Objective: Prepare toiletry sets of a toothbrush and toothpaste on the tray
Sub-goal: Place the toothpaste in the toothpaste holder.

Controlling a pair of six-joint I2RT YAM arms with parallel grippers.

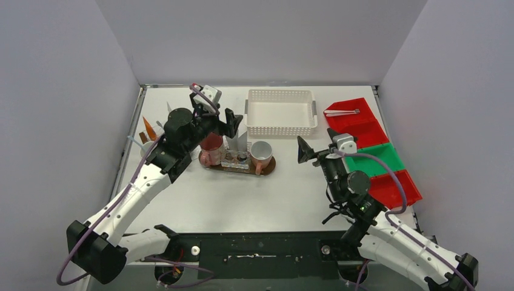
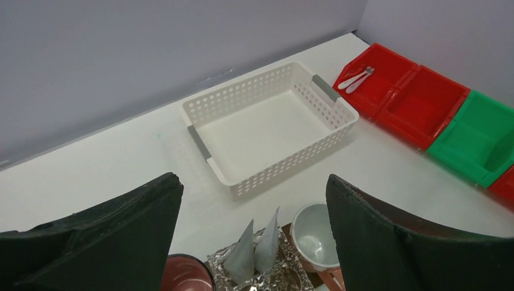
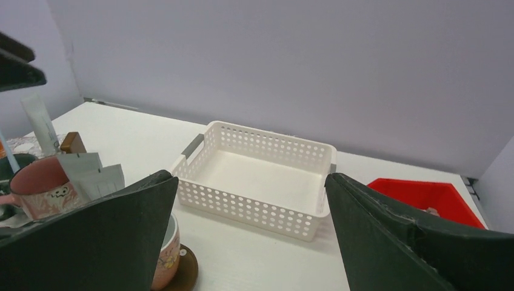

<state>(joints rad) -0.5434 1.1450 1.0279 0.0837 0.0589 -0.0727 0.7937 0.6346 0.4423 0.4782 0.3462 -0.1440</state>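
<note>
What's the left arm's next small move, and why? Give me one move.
Probably move the left gripper left, toward the items at the table's left edge. Its jaws stand open with nothing between them, and the tapered tubes stand well below, beside the white mug, so a sideways move would clear them.

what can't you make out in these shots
- Top view: items at the table's left edge, mostly hidden behind the left arm.
- Left wrist view: the reddish mug, cut off by the bottom edge.
- Top view: white pieces in the far red bin, too small to identify.
</note>
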